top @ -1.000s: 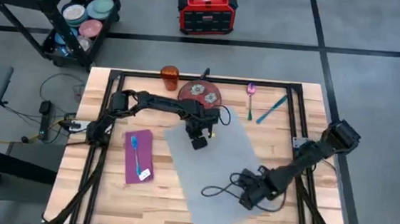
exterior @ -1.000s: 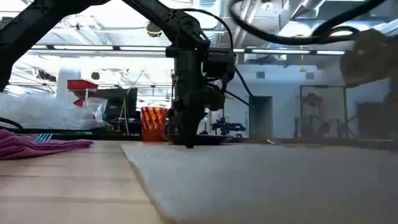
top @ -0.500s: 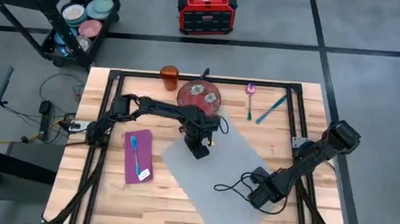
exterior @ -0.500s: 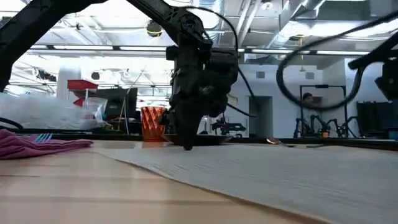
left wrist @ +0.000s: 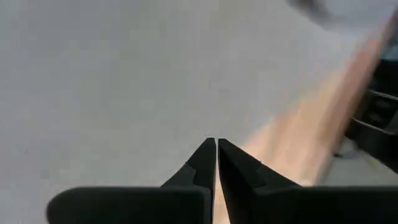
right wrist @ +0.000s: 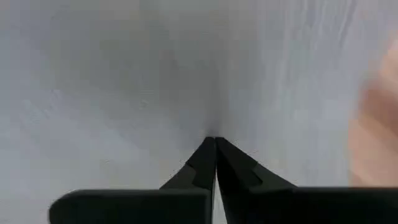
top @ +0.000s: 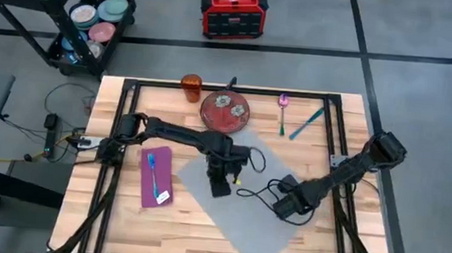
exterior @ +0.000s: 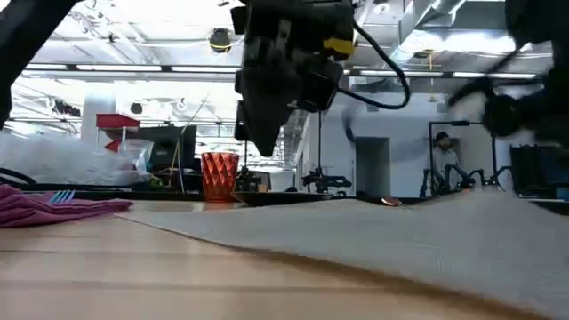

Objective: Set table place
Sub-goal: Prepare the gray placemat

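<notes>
The grey placemat [top: 242, 225] lies askew on the wood table [top: 338, 248]; its right part is raised in the low view [exterior: 498, 222]. My right gripper [top: 280, 211] is shut on it. My left gripper [top: 219, 190] hangs shut above the mat's left part [left wrist: 124, 93], clear of it in the low view [exterior: 264, 149]. The red plate [top: 225, 110] and orange cup [top: 191, 86] stand at the far edge. A pink spoon [top: 283, 107] and a teal utensil [top: 307, 123] lie to their right. The purple napkin [top: 156, 177] at the left carries a blue utensil [top: 153, 173]. My right gripper pinches the placemat between its two shut fingers, in the mat's right half and inward from the edge [right wrist: 214, 134]. The fingers come from above. Creases run out from the fingertips, so the cloth is drawn up there. The mat's right part is lifted; its left part lies on the table.
A black cart [top: 80, 26] with bowls stands beyond the table's far left corner, and a red box [top: 233, 12] sits on the floor behind. Cables [top: 253, 189] trail over the mat between the two grippers. A person [exterior: 442, 164] stands far back in the room.
My left gripper has risen off the placemat and gone toward the table's near edge. My right gripper has gone toward the far edge, still shut on the mat. The mat has swung round on the table and its right part has lifted.
</notes>
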### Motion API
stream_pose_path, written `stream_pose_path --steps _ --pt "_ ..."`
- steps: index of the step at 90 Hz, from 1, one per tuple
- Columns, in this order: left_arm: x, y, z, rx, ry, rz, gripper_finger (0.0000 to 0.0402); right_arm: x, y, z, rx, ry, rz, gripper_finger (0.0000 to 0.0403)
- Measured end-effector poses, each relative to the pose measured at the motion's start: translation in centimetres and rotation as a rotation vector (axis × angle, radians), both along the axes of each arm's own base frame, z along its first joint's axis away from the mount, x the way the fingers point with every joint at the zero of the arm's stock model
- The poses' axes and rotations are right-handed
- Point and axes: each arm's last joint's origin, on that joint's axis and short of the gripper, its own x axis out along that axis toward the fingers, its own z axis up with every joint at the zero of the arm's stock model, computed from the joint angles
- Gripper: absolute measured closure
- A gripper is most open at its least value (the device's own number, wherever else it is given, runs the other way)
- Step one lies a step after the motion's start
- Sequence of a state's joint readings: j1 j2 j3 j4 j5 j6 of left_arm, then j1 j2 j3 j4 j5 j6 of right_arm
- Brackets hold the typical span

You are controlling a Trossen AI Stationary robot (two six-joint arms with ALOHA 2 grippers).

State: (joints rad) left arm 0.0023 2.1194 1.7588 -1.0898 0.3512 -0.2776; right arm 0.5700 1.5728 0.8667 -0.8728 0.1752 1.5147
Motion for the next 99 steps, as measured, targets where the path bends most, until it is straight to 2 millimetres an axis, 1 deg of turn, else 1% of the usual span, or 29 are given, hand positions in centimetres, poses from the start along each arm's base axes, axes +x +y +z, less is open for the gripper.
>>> stream_pose_path --steps 7,18,26,36,42,51,63,72,83,89,99 --pt "0.0 1.3 -0.1 0.082 -0.001 0.032 0.0401 -0.3 0.2 2.1 -0.001 -0.107 -0.025 0.0403" --pt "0.2 3.0 -1.2 0.115 -0.037 0.085 0.0401 -0.9 0.9 4.0 0.074 -0.218 -0.035 0.0403" --pt "-0.1 4.1 -2.6 0.114 -0.035 0.124 0.0401 -1.0 2.0 4.7 0.147 -0.297 -0.013 0.0403" --pt "-0.8 5.2 -4.2 0.105 -0.012 0.157 0.0401 -0.6 3.8 4.6 0.234 -0.364 0.028 0.0403" --pt "-1.3 5.4 -5.0 0.072 0.011 0.172 0.0401 -0.4 4.8 4.1 0.288 -0.366 0.046 0.0403" --pt "-1.7 5.4 -5.5 0.009 0.025 0.162 0.0401 -0.2 5.9 2.7 0.319 -0.314 0.058 0.0403" --pt "-2.0 5.1 -6.0 -0.023 0.040 0.145 0.0401 -0.2 6.9 -0.1 0.337 -0.178 0.070 0.0403" --pt "-2.2 4.8 -6.1 -0.032 0.061 0.146 0.0401 -0.5 6.8 -1.8 0.390 -0.110 0.059 0.0403" --pt "-2.4 4.0 -6.2 -0.034 0.087 0.140 0.0401 -1.2 6.2 -2.8 0.432 -0.053 0.011 0.0403" --pt "-2.4 3.2 -6.2 -0.051 0.097 0.143 0.0401 -1.7 5.4 -3.2 0.430 -0.019 -0.009 0.0403" --pt "-2.4 1.6 -6.2 -0.121 0.123 0.133 0.0401 -2.2 3.6 -3.5 0.431 0.021 -0.045 0.0403"
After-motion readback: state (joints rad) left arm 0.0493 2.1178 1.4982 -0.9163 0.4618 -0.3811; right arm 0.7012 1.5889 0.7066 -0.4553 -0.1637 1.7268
